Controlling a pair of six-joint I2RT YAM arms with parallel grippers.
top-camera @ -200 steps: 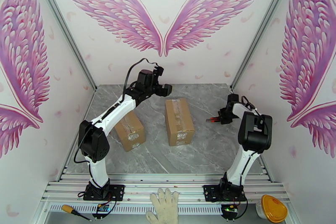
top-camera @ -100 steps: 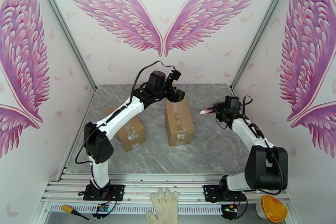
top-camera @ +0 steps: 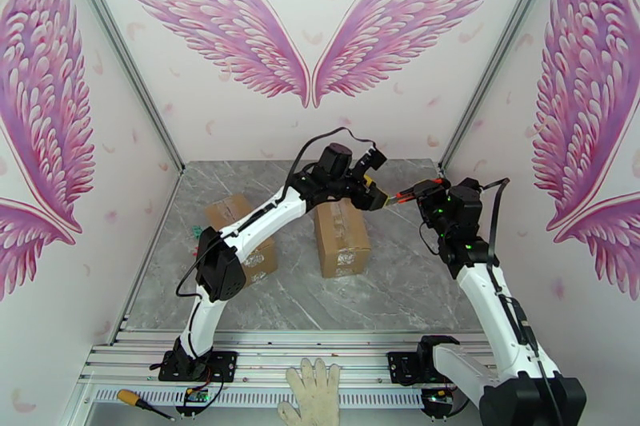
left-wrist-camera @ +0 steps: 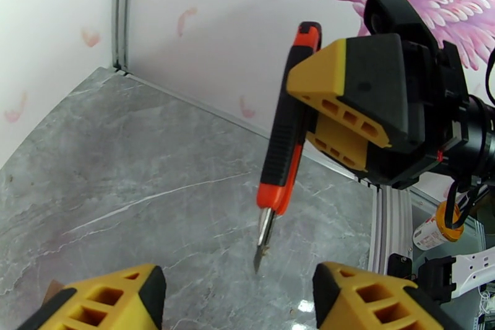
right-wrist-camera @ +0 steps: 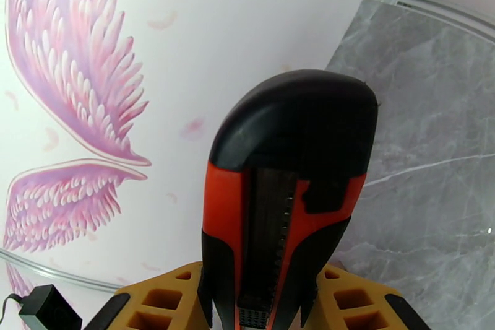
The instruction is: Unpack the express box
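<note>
Both arms just swung in and met over the table, looks like a knife handoff to me

My left arm reached across past the express box, still taped shut mid-table, and the right arm came up to meet it. The right gripper is clenched on the box cutter, blade out. The left gripper is released, with the tip pointing at the gap between its jaws.

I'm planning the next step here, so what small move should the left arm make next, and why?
Probably ease the left gripper forward past the blade to straddle the handle of the utility knife. Its fingers stand open just short of the blade tip, and the right gripper holds the knife, blade pointing toward it.
</note>
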